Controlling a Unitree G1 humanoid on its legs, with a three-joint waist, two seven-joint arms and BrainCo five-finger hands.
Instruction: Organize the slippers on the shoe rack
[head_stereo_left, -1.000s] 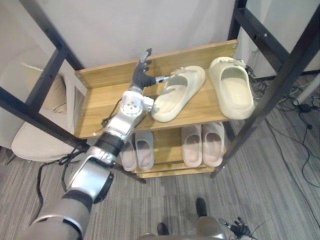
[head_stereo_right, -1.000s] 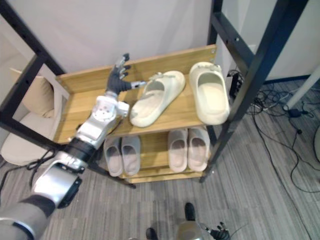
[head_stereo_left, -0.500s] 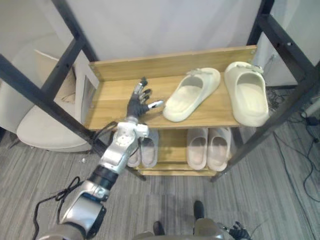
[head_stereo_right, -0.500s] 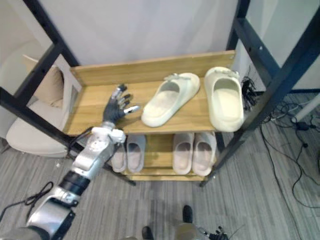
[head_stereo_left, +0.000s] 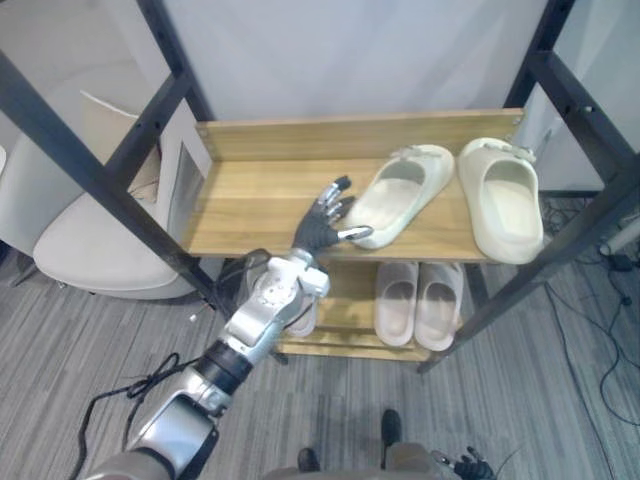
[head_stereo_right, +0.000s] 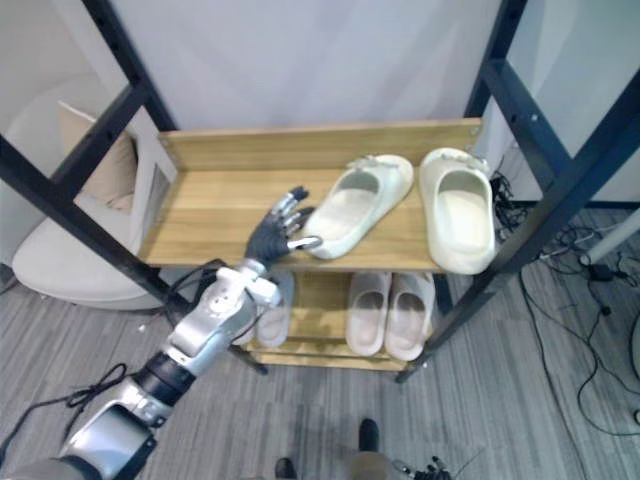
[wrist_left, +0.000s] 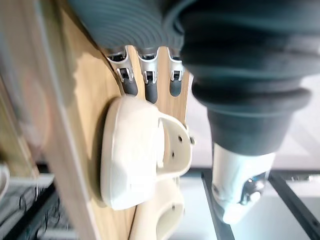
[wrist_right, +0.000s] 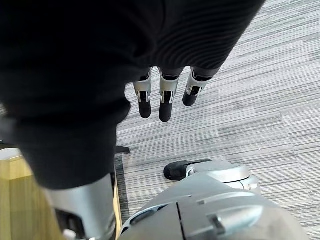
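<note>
Back beside angled cream slipper (head_stereo_left: 402, 192), mid-frame: your left hand (head_stereo_left: 322, 224), fingers spread; right hand (wrist_right: 166, 103), fingers relaxed, over carpet (wrist_right: 265, 95).

We see a white chair (head_stereo_left: 90, 250) at the left, black metal frame bars (head_stereo_left: 100, 172) crossing near us, grey striped carpet (head_stereo_left: 560, 400) below, and loose cables (head_stereo_right: 585, 265) lying at the far right.
</note>
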